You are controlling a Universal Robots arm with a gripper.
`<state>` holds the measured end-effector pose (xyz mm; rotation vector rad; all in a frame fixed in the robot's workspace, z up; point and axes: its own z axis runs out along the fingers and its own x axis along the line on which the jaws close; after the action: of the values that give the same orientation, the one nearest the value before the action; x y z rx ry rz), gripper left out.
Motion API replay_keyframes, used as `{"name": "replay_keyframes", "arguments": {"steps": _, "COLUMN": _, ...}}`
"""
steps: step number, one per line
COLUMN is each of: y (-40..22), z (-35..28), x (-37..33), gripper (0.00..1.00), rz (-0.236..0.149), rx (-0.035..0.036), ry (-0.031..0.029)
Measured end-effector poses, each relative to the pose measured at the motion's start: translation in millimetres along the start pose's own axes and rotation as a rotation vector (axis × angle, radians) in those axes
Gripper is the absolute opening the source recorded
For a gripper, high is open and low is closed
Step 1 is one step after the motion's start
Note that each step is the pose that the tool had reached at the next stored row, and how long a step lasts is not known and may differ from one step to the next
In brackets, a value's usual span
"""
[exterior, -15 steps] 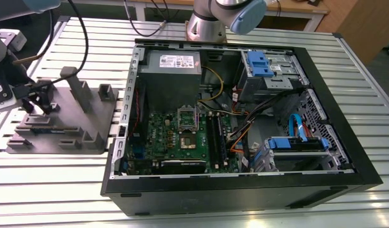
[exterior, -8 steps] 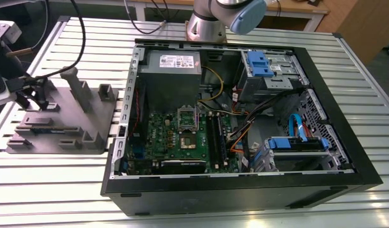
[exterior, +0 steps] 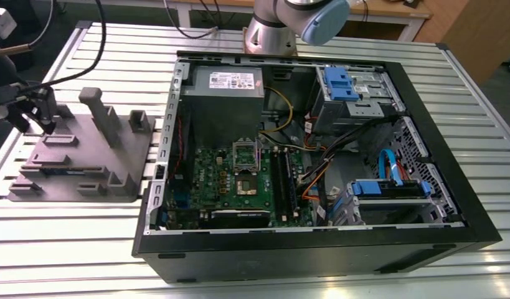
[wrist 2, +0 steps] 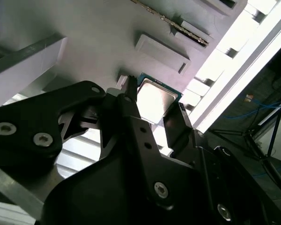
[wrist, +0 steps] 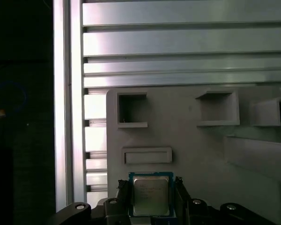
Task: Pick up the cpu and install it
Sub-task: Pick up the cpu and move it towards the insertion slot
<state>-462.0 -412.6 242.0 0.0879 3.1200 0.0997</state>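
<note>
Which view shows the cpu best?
First wrist view: the cpu is face-on, held above the grey fixture. The second wrist view shows it obliquely, partly behind the gripper; the exterior view, too small to tell.

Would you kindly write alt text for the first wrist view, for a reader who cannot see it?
The gripper holds the cpu, a silvery square chip just above a grey fixture atop a slatted metal table.

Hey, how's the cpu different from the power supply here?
Size: the cpu is a small flat square chip, the power supply a big box. Place: the cpu is in the gripper, above the grey fixture, outside the computer case; the power supply sits inside it. Both show grey metal.
</note>
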Motion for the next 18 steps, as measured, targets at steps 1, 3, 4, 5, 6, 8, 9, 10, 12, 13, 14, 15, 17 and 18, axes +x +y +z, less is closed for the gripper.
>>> {"name": "replay_keyframes", "arguments": {"steps": 1, "y": 0.2, "z": -4.0, "x": -0.1, "gripper": 0.47, "rz": 0.0, "rx": 0.0, "ry": -0.0001}}
{"name": "replay_keyframes", "arguments": {"steps": 3, "y": 0.7, "z": -11.5, "x": -0.2, "gripper": 0.47, "rz": 0.0, "rx": 0.0, "ry": 0.0}}
{"name": "replay_keyframes", "arguments": {"steps": 4, "y": 1.0, "z": -15.0, "x": -0.3, "gripper": 0.47, "rz": 0.0, "rx": 0.0, "ry": 0.0}}
{"name": "replay_keyframes", "arguments": {"steps": 5, "y": 1.2, "z": -17.8, "x": -0.3, "gripper": 0.47, "rz": 0.0, "rx": -0.0001, "ry": -0.0001}}
{"name": "replay_keyframes", "arguments": {"steps": 6, "y": 1.2, "z": -18.8, "x": -0.3, "gripper": 0.47, "rz": 0.0, "rx": 0.0, "ry": 0.0}}
{"name": "replay_keyframes", "arguments": {"steps": 8, "y": 1.2, "z": -18.8, "x": -0.3, "gripper": 0.47, "rz": 0.0, "rx": -0.0001, "ry": -0.0002}}
{"name": "replay_keyframes", "arguments": {"steps": 9, "y": 1.2, "z": -18.8, "x": -0.3, "gripper": 0.47, "rz": 0.0, "rx": -0.0001, "ry": -0.0002}}
{"name": "replay_keyframes", "arguments": {"steps": 10, "y": 1.2, "z": -18.8, "x": -0.3, "gripper": 0.47, "rz": 0.0, "rx": -0.0001, "ry": -0.0002}}
{"name": "replay_keyframes", "arguments": {"steps": 12, "y": 1.2, "z": -18.9, "x": -0.3, "gripper": 0.47, "rz": 0.0, "rx": 0.0, "ry": -0.0001}}
{"name": "replay_keyframes", "arguments": {"steps": 13, "y": 1.2, "z": -18.9, "x": -0.3, "gripper": 0.47, "rz": 0.0, "rx": 0.0, "ry": -0.0001}}
{"name": "replay_keyframes", "arguments": {"steps": 14, "y": 1.2, "z": -18.9, "x": -0.3, "gripper": 0.47, "rz": 0.0, "rx": -0.0001, "ry": -0.0001}}
{"name": "replay_keyframes", "arguments": {"steps": 15, "y": 1.2, "z": -19.0, "x": -0.3, "gripper": 0.47, "rz": 0.0, "rx": 0.0, "ry": 0.0}}
{"name": "replay_keyframes", "arguments": {"steps": 17, "y": 1.2, "z": -19.3, "x": -0.3, "gripper": 0.47, "rz": 0.0, "rx": 0.0, "ry": 0.0}}
{"name": "replay_keyframes", "arguments": {"steps": 18, "y": 1.2, "z": -19.6, "x": -0.3, "gripper": 0.47, "rz": 0.0, "rx": 0.0001, "ry": 0.0001}}
